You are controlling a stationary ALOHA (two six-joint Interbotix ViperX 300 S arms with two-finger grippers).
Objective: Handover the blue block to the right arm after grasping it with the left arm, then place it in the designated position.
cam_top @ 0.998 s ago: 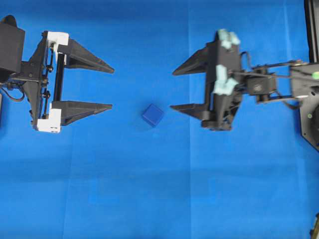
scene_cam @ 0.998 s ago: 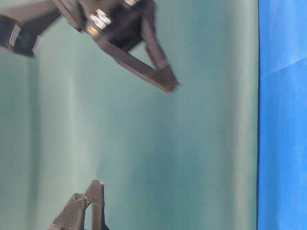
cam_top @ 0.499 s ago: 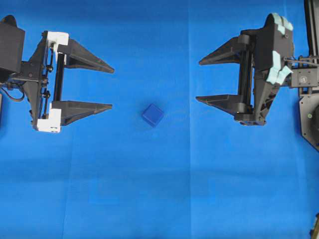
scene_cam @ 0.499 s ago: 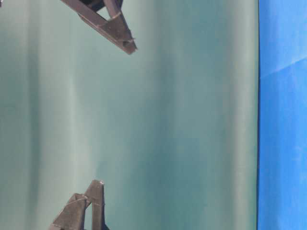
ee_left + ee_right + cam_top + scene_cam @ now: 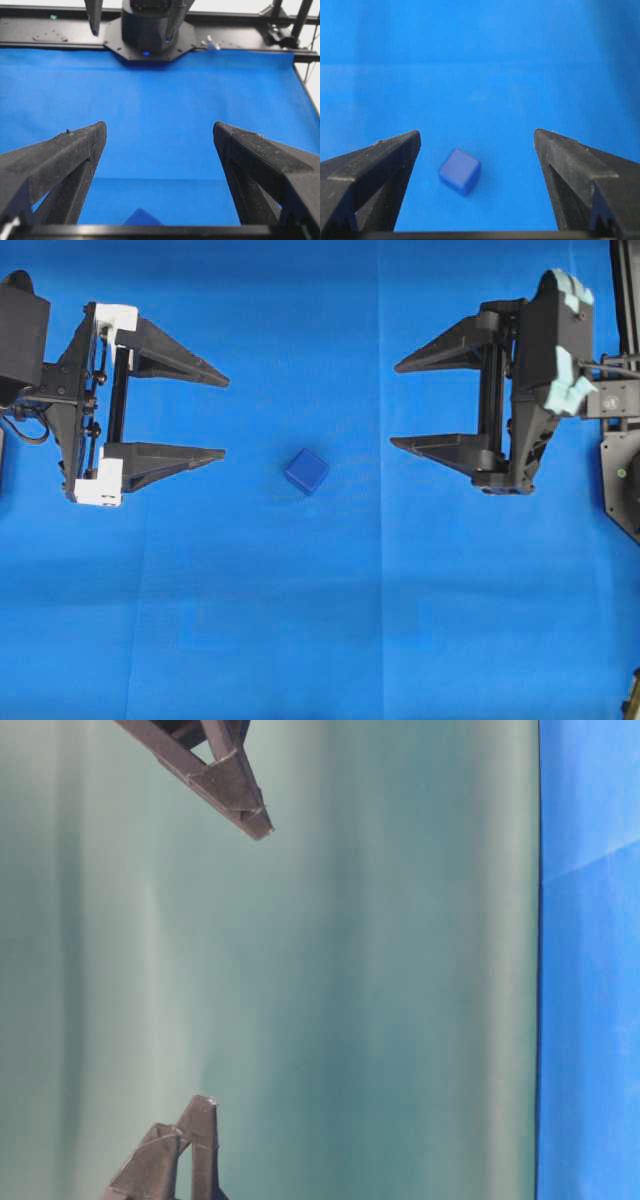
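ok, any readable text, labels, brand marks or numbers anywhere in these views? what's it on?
None readable in any view.
blue block: plain faces, no marking.
left gripper and right gripper: no lettering on the fingers or brackets.
blue cloth: plain.
Black base plate in the left wrist view: only a small blue light, no text legible.
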